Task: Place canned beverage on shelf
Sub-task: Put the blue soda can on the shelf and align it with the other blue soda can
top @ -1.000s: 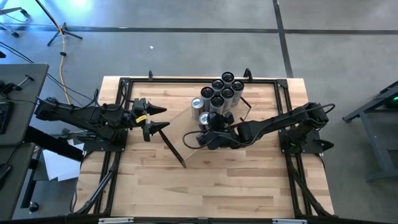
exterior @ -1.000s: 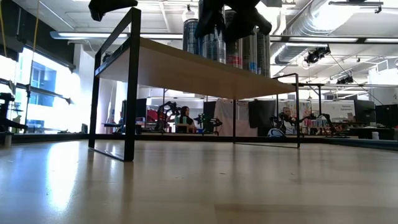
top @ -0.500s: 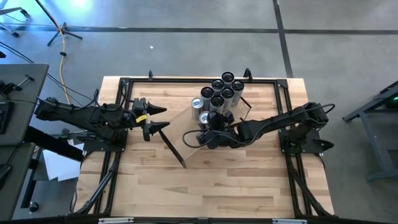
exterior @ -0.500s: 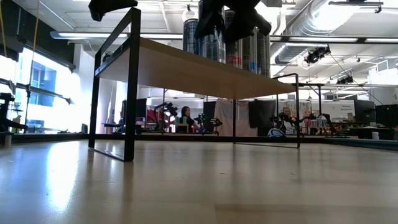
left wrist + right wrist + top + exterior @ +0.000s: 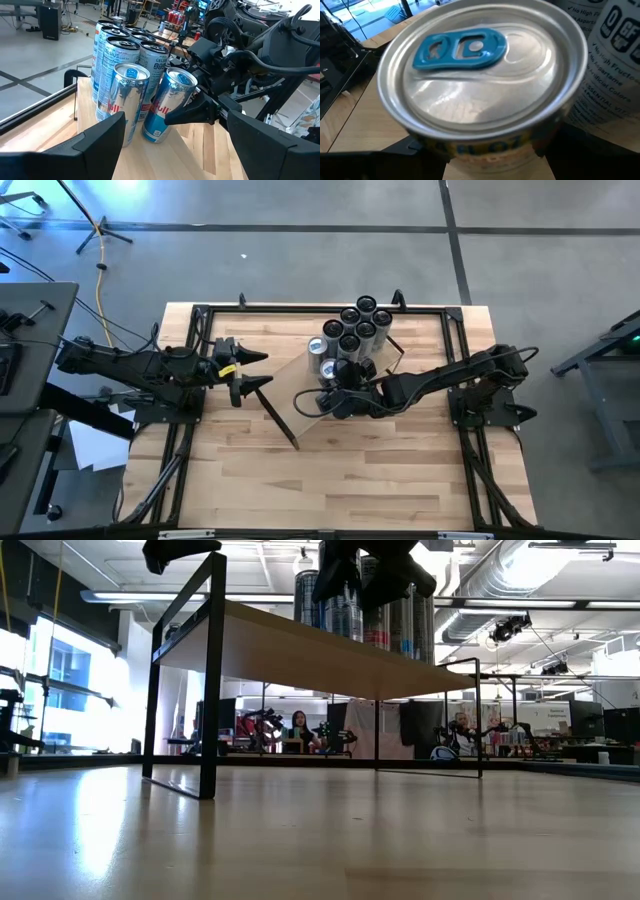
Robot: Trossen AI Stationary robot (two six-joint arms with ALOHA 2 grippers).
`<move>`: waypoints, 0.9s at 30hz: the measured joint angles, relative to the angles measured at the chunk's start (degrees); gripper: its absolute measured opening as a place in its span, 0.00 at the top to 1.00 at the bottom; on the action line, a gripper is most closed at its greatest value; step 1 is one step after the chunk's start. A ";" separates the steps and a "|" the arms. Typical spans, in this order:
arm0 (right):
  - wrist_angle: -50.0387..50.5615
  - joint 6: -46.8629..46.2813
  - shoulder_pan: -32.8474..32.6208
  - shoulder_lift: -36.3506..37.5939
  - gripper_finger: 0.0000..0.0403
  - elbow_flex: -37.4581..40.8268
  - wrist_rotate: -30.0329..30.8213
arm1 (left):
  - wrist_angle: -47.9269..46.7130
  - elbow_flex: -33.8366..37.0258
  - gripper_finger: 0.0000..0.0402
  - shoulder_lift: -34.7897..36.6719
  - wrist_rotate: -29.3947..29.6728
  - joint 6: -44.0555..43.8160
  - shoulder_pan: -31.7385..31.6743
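Observation:
The shelf [image 5: 290,385], a pale board on black end brackets [image 5: 210,680], lies slantwise on the striped table. Several tall dark cans [image 5: 360,325] and an upright silver-and-blue can [image 5: 125,100] stand on its far part. Beside that upright can is a second silver-and-blue can [image 5: 167,105], tilted, with my right gripper [image 5: 192,107] shut on it. The can's top with its blue tab [image 5: 470,47] fills the right wrist view. My left gripper [image 5: 262,370] stands open, level, off the shelf's left end and touches nothing. My right gripper has the tilted can's wall [image 5: 182,107] between its two fingers, a little below the rim. The fingers [image 5: 395,150] come slanting down from the table's right side, across the can. The can's base [image 5: 152,134] rests on the shelf board, and its top leans toward the gripper.
Black frame rails [image 5: 200,310] run along the table's edges. The cluster of cans stands close on the far side of the held can. Bare shelf board [image 5: 195,145] stretches toward the left gripper. People sit in the room [image 5: 300,730] beyond the table.

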State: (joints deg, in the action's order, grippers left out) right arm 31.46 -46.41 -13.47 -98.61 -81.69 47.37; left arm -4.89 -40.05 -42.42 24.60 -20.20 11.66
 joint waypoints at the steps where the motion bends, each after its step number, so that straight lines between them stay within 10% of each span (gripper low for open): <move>1: 0.00 -0.36 0.00 0.00 0.35 0.00 -0.02 | 0.00 0.00 0.20 0.01 0.00 0.36 0.00; 27: -0.09 1.40 1.11 -0.02 0.35 0.00 -4.13 | 0.02 0.00 0.20 -0.01 0.04 1.37 0.00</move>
State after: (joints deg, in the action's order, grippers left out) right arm 31.38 -45.01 -12.36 -98.63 -81.69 43.24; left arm -4.86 -40.05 -42.43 24.64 -18.83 11.66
